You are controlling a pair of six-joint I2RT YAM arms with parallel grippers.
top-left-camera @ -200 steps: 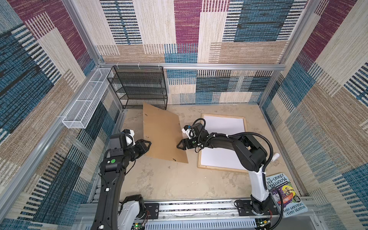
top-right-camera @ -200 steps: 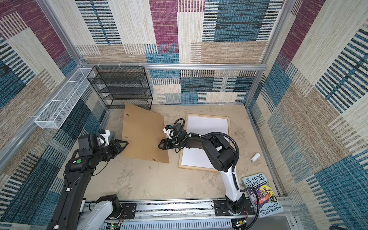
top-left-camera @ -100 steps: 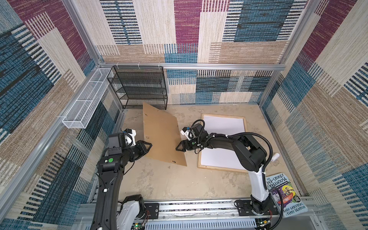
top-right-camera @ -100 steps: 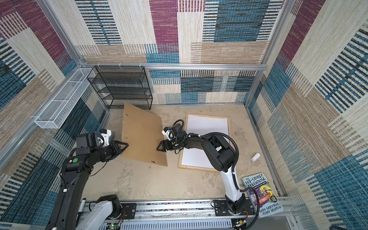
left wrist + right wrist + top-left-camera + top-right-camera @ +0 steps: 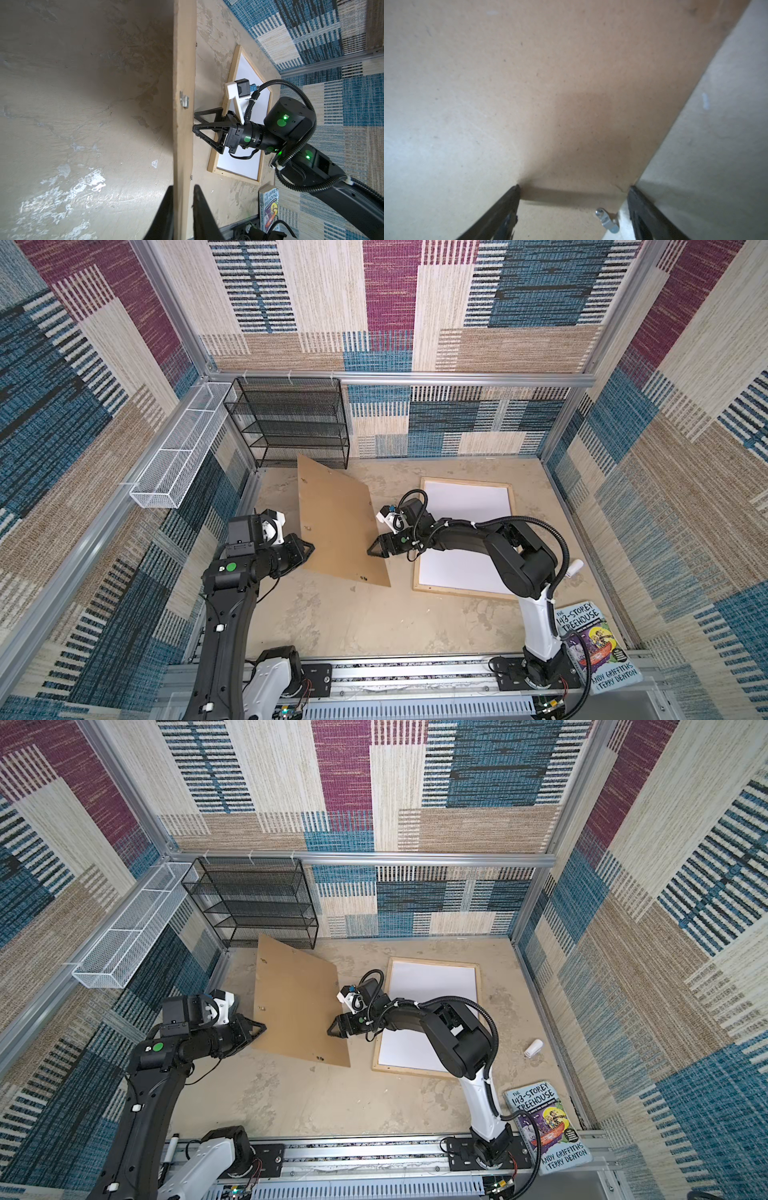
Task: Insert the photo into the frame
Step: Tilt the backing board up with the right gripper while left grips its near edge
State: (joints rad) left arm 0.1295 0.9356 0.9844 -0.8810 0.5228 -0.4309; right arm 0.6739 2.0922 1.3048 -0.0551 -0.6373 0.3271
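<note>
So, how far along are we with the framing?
Done: board is out of the frame, which lies flat showing a white sheet. In hand: left gripper pinches the raised board's edge; right gripper, open, sits at its opposite edge. Remaining: no picture side shows, so I can't confirm the photo is in.

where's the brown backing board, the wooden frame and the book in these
brown backing board (image 5: 338, 522): in a top view, middle of its upper face
frame (image 5: 465, 481): in a top view, on the far wooden strip
book (image 5: 602, 645): in a top view, on the front cover
</note>
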